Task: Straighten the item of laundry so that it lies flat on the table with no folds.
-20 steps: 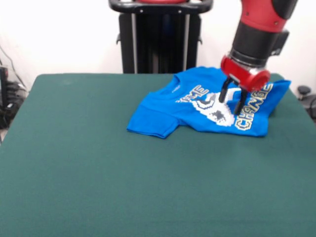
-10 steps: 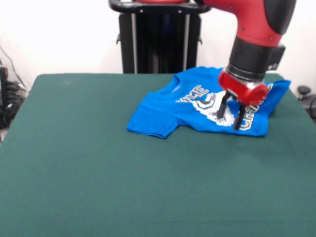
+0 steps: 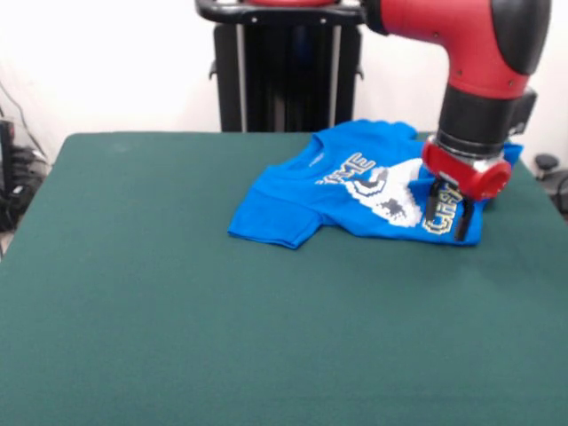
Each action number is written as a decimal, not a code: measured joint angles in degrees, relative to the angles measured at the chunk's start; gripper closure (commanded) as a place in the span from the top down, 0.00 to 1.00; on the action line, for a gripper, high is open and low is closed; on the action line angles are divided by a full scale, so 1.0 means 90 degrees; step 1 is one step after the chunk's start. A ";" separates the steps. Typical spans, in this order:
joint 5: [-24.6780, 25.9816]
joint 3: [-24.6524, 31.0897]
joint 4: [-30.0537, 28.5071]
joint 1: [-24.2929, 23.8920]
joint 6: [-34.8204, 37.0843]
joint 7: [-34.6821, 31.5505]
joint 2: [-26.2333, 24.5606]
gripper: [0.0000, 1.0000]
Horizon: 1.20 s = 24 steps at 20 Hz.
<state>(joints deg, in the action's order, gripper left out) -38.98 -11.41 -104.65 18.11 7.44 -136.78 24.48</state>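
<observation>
Shirt still rumpled near the table's far right corner; flattening is not finished.

Front view: the blue T-shirt (image 3: 355,191) lies print-up on the green table (image 3: 222,319), bunched, with the lettering broken by folds and its lower hem doubled over near the gripper (image 3: 447,216). The two dark fingers (image 3: 432,206) stand slightly spread, tips down at the shirt's near right edge over the yellow letters; I cannot tell whether cloth is caught between them. By my judgement most of the straightening remains. The shirt's right side sits close to the table edge, leaving little room there, while broad bare felt opens to the left and toward the camera.
</observation>
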 measured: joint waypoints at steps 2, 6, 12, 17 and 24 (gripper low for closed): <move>0.0046 0.0033 -0.0052 0.0002 0.0003 0.0000 0.0050 1.00; 0.0273 0.0060 -0.0268 0.0019 0.0138 0.0000 0.0310 1.00; 0.0490 -0.0061 -0.0363 0.0135 0.0363 0.0000 0.0410 1.00; 0.0490 -0.0086 -0.0284 0.0062 0.0310 0.0000 0.0016 1.00; 0.0531 -0.0126 -0.0114 0.0032 0.0163 0.0000 -0.0390 1.00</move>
<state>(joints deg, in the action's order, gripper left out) -34.19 -12.54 -105.68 18.40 8.91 -136.78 20.97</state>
